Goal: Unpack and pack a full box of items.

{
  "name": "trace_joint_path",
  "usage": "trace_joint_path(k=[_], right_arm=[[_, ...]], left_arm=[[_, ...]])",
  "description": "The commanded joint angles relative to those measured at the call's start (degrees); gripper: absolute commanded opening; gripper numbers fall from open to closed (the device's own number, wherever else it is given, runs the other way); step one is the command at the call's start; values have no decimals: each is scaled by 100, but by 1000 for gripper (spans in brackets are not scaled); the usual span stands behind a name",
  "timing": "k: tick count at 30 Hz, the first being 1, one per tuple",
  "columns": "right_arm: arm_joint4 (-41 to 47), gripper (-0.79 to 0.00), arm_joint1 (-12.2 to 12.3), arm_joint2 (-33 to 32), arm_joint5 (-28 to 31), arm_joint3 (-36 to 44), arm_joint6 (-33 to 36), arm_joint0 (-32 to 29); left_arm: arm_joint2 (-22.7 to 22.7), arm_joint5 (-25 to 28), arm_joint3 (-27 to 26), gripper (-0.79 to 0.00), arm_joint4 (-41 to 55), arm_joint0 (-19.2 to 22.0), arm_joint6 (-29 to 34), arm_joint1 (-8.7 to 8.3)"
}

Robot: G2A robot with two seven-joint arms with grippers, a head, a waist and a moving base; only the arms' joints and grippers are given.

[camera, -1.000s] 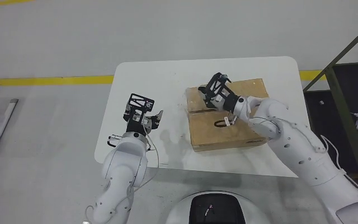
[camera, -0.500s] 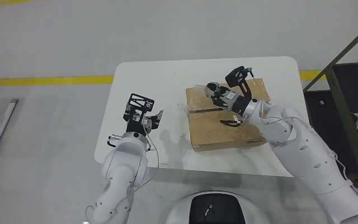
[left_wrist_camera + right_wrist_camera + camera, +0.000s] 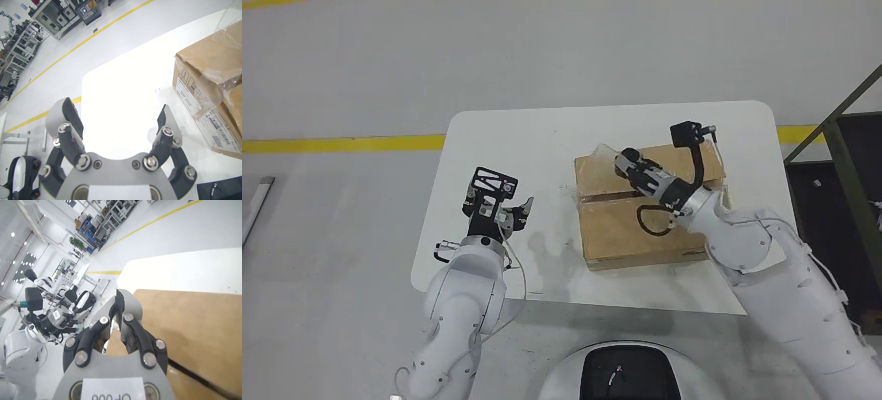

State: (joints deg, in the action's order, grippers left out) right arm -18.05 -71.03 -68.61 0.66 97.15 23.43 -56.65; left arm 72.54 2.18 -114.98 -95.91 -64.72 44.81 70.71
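Firstly, the container: the cardboard box lay on the right half of the white desk, both top flaps down and meeting at a lengthwise seam — contents hidden. A strip of clear tape stood peeled up from the box's far corner on the side facing the desk's middle, and more crumpled tape clung across that end wall. White printed labels sat on the same end wall.

The right gripper was over that far corner, at the lifted tape, jaws drawn almost together; could not tell whether tape sat between the pads. The left gripper hung above bare desk beside the box, well apart from it, jaws wide and holding nothing.

Surface: plain white desk with rounded corners. Floor pale grey with a yellow line running past the desk's far side. Racks of equipment stood across the room; a dark metal frame stood just off the desk's right edge.
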Motion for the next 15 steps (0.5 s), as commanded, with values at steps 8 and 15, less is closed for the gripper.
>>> trace_joint_path(k=[8, 15], right_arm=[[786, -785, 5, -352, -398, 406, -152, -598], [867, -785, 17, -459, -476, 582, -154, -875]], left_arm=[[0, 0, 0, 0, 0, 0, 0, 0], [0, 0, 0, 0, 0, 0, 0, 0]])
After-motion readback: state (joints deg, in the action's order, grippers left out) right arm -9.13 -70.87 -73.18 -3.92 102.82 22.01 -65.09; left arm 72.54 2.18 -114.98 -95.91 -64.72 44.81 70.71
